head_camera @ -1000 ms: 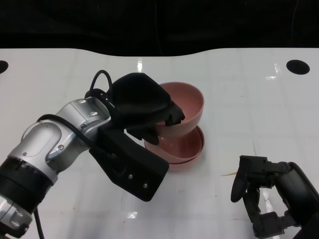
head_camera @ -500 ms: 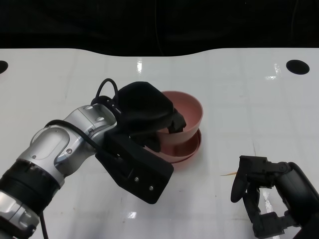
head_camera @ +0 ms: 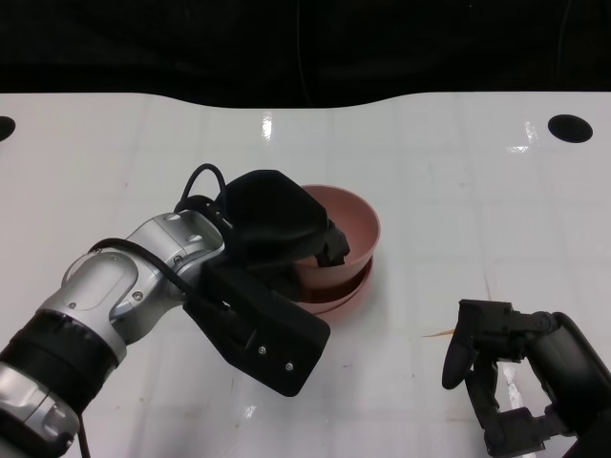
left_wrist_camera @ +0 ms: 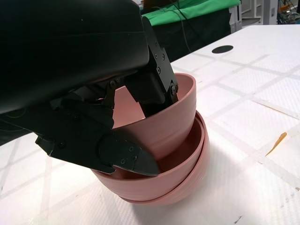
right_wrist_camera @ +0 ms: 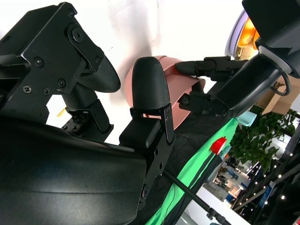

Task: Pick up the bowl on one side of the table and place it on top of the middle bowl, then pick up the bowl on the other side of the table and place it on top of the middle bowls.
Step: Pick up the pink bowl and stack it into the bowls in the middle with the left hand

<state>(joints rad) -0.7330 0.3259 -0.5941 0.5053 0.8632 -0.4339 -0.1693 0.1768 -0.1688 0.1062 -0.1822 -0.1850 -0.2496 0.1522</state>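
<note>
My left hand (head_camera: 277, 229) grips a pink bowl (head_camera: 342, 232) by its near rim, fingers (left_wrist_camera: 152, 89) inside and thumb outside. That bowl sits tilted inside the pink stacked bowls (head_camera: 351, 290) at the table's middle. The left wrist view shows the held bowl (left_wrist_camera: 161, 126) nested in the lower bowls (left_wrist_camera: 190, 171). My right hand (head_camera: 511, 377) hovers low at the front right, fingers apart and holding nothing. In the right wrist view its fingers (right_wrist_camera: 150, 93) stand in front of the pink bowl (right_wrist_camera: 185, 84).
The white table (head_camera: 458, 191) has a dark hole (head_camera: 570, 127) at the back right and another (head_camera: 5, 126) at the far left edge. A small orange sliver (head_camera: 439, 334) lies between the bowls and my right hand.
My left hand has lowered the held bowl down and slightly leftward into the stack; it now sits deeper in the lower bowls. The right hand has not moved.
</note>
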